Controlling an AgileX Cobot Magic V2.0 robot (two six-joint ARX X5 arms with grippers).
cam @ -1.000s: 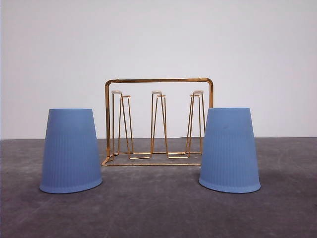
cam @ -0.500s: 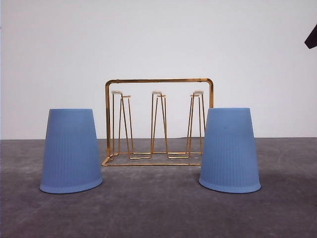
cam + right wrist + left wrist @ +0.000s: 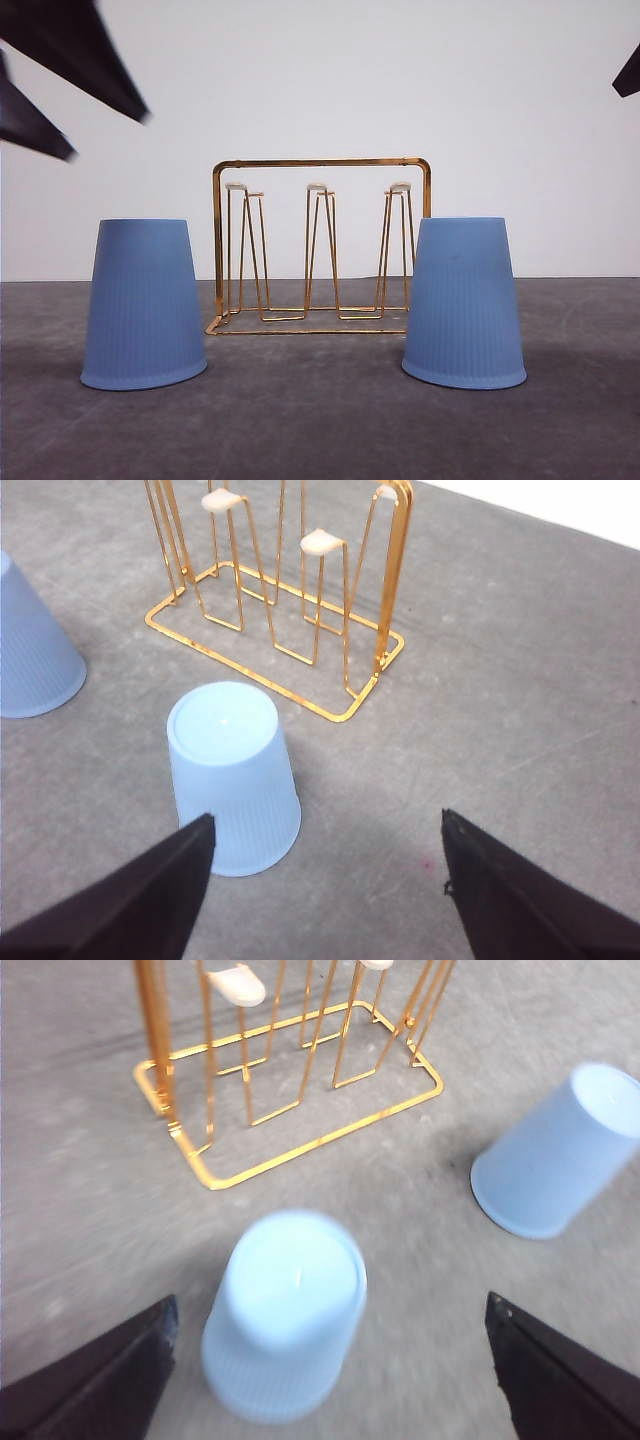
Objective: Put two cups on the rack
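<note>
A plain white wall stands behind a grey, matte desk (image 3: 320, 430) that carries only the things of the task.

The left claw (image 3: 330, 1380) is spread wide, its two dark fingers (image 3: 100, 1380) standing well apart on either side of the left cup (image 3: 285, 1330); in the front view it hangs above that cup and a little to its outer side, blurred. The cup sits mouth down with its closed base facing up toward the claw, so its long axis is upright and runs nearly in line with the claw's approach. Neither finger touches it.

The right claw (image 3: 325, 900) is likewise spread, and the right cup (image 3: 235, 780) stands between its fingers but nearer the one on the cup's side, not centred. It too is inverted and upright. From the front this arm shows as no more than a dark corner at the frame's edge, higher and farther out than the left arm.

Between and behind the two cups stands the rack (image 3: 320, 245), its white-tipped prongs pointing straight up, none yet carrying a cup. Each cup stands just beside one end of the rack without touching it.

Judging by this, the left arm is the nearer to a grasp: it needs mainly to descend over its cup. An inverted cup already faces the right way for a prong, so it need only be lifted and lowered.
</note>
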